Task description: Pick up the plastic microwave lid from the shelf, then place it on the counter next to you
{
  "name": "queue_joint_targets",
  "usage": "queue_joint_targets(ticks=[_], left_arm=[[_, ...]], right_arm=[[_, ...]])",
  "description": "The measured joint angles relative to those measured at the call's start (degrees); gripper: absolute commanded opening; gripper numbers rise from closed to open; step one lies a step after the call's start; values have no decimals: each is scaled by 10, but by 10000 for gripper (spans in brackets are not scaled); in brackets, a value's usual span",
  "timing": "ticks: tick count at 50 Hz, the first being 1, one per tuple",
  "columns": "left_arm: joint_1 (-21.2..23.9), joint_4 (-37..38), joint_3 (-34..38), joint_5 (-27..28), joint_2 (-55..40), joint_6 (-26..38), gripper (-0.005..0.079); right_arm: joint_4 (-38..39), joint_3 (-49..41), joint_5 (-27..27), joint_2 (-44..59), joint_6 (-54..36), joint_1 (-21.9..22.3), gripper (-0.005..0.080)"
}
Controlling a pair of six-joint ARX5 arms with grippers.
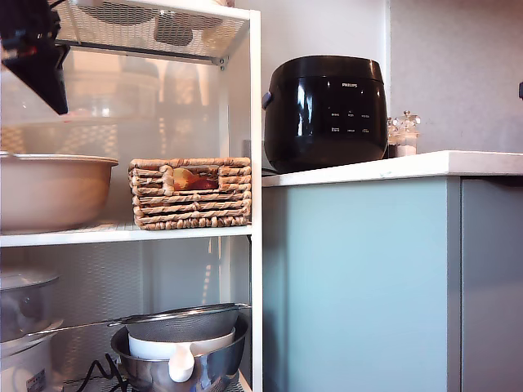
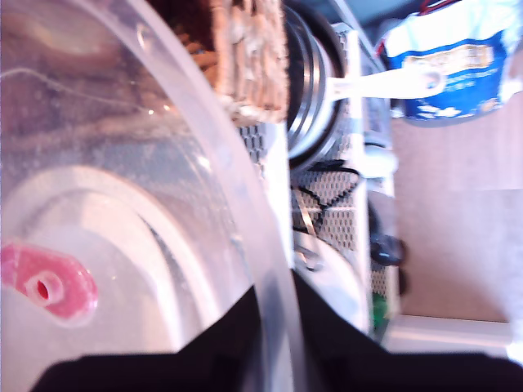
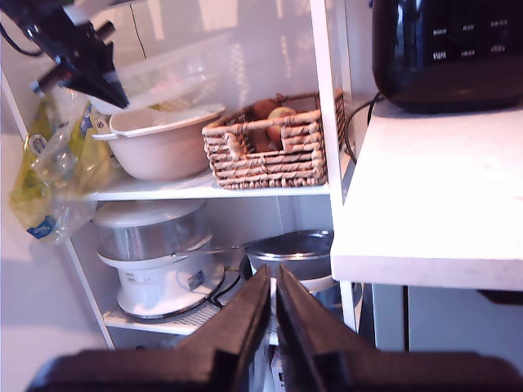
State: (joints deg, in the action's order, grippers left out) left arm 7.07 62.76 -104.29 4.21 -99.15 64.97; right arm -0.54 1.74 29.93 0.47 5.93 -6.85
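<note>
The clear, frosted plastic microwave lid (image 2: 163, 204) has its rim pinched in the first gripper (image 2: 274, 327), above the opaque beige bowl (image 1: 53, 192). Only the first wrist view shows the lid's pink vent (image 2: 45, 282). The second gripper (image 3: 274, 318) is closed on nothing.

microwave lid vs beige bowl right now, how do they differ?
The plastic microwave lid is clear; the beige bowl is opaque. The lid is lifted, its rim pinched in my first claw; the bowl rests on the shelf. Both are round, of similar width.
</note>
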Motion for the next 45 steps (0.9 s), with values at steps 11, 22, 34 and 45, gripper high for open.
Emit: queue_joint_targets(ticks=[11,22,34,45], left_arm=[[37,27,-9,-9,0,-42,-24],[72,83,-9,-33,8,-96,-24],[117,127,-9,-37,69,-143,-24],[190,152,-9,-35,110,-183,-24]], right_arm=[[-2,0,0,0,0,0,-12],[-4,0,0,0,0,0,-12],[-4,0,0,0,0,0,-12],[-4,0,-4,0,0,0,-12]])
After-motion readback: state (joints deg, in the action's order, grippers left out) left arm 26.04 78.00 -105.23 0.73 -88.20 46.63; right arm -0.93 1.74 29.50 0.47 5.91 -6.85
